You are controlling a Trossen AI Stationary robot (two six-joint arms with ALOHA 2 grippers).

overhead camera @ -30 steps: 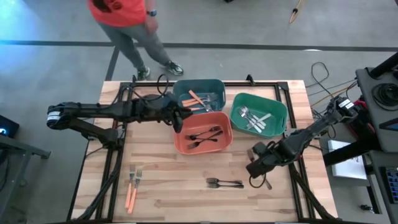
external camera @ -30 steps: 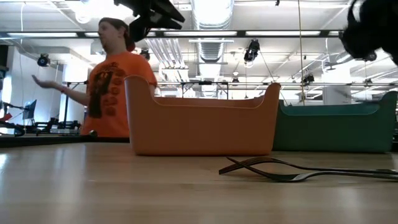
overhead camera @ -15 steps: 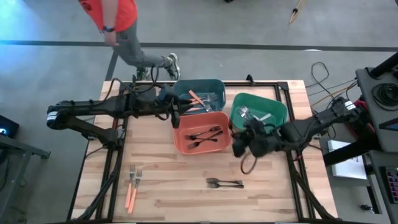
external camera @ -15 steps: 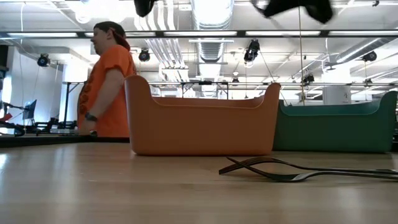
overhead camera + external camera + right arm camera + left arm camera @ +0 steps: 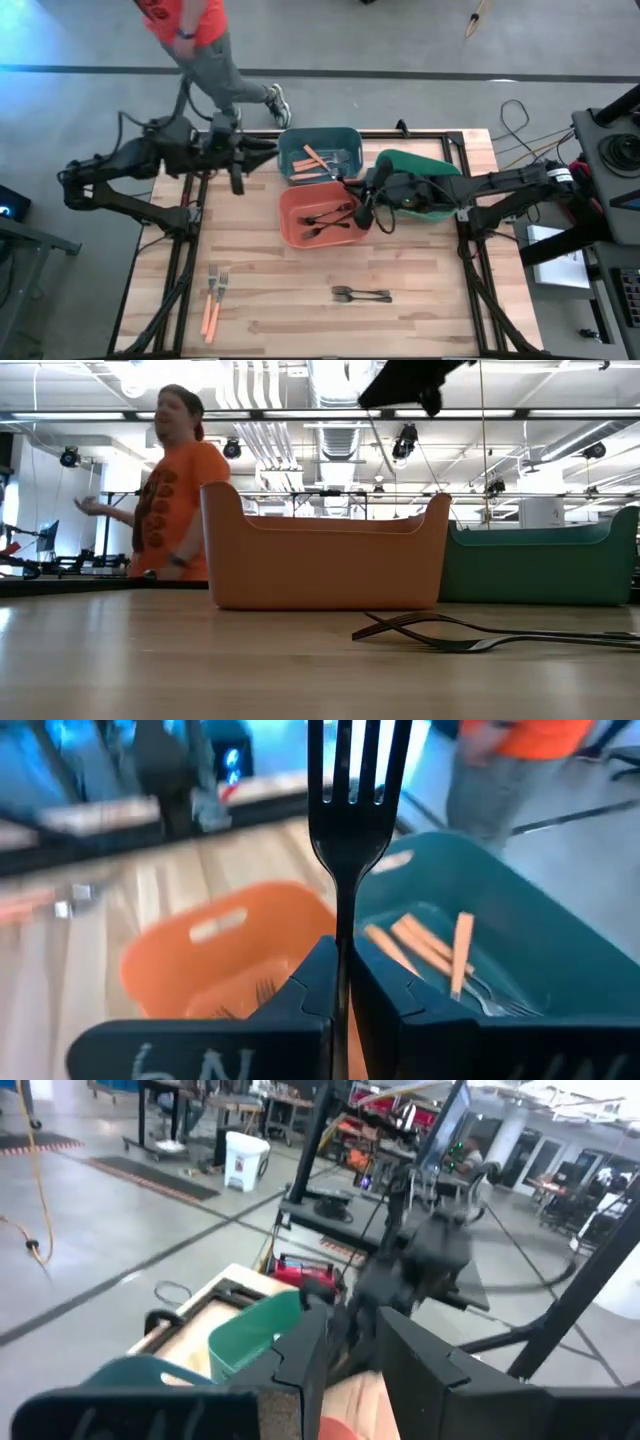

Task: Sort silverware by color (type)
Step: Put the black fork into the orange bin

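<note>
Right gripper (image 5: 340,982) reaching across from the right, jaws pinched on a black fork (image 5: 347,780) standing up from them, left gripper (image 5: 340,1345) raised, jaws part open, empty

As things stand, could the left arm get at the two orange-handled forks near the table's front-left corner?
Probably yes: the left gripper is part open and holds nothing, and the orange-handled forks lie uncovered on its side.

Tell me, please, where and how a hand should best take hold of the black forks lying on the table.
Grip the black forks at their slim handles, on the side toward the right arm, coming straight down from above. They lie flat and crossed near the heads, so the handles offer the clearer pinch.
</note>
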